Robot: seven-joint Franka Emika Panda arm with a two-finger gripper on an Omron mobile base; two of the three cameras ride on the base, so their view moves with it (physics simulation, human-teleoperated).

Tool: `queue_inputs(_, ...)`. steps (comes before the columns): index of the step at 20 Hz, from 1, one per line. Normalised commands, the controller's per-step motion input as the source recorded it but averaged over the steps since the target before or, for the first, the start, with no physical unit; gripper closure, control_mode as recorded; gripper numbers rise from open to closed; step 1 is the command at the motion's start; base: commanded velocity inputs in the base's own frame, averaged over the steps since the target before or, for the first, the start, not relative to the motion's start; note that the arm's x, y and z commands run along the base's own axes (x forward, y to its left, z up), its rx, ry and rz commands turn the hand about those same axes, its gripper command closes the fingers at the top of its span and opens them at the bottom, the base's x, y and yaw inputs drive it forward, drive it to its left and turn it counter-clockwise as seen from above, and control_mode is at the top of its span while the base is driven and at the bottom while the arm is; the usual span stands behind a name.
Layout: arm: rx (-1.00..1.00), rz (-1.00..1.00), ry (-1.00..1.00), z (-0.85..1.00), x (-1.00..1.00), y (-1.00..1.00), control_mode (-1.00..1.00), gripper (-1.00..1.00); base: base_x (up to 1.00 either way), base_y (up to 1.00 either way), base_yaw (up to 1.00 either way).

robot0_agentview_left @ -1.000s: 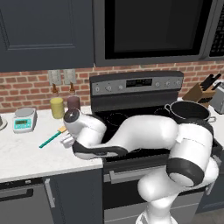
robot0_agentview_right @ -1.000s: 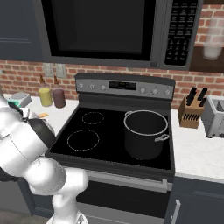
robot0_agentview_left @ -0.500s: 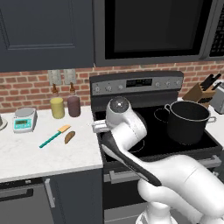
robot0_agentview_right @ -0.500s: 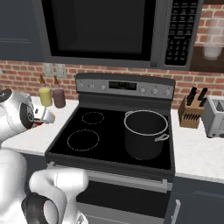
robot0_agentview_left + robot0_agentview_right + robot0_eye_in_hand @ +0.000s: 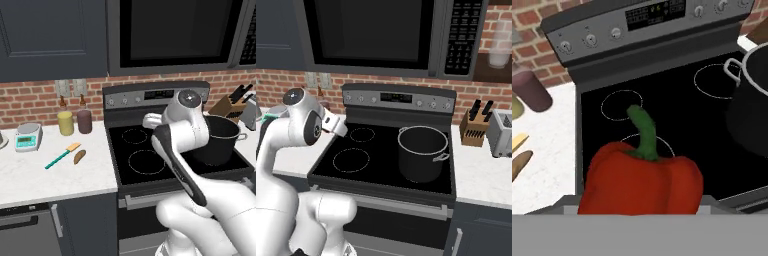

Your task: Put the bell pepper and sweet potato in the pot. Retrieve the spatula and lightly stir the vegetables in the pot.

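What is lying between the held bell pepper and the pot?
In the hand view, just bare black stovetop with burner rings separates the bell pepper from the pot.

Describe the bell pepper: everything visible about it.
The bell pepper is glossy red and lobed, with a curved green stem pointing up in the hand view. It sits upright right in front of the hand camera, where the gripper's fingers would be, so it appears held, though the fingers themselves are hidden. Behind it lie the black stovetop and, to the right, the dark pot. Its lower part is cut off.
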Motion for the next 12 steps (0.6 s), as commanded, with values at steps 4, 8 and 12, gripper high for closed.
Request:
queue_inputs(4, 0.0, -0.16, 0.0, 0.22, 0.0, -1.0, -1.0, 1.0, 0.0, 0.0, 0.0)
queue_inputs(8, 0.0, -0.14, 0.0, 0.03, 0.0, -1.0, -1.0, 1.0, 0.0, 0.0, 0.0)
queue_inputs(12, 0.0, -0.1, 0.0, 0.0, 0.0, -1.0, -1.0, 1.0, 0.0, 0.0, 0.0)
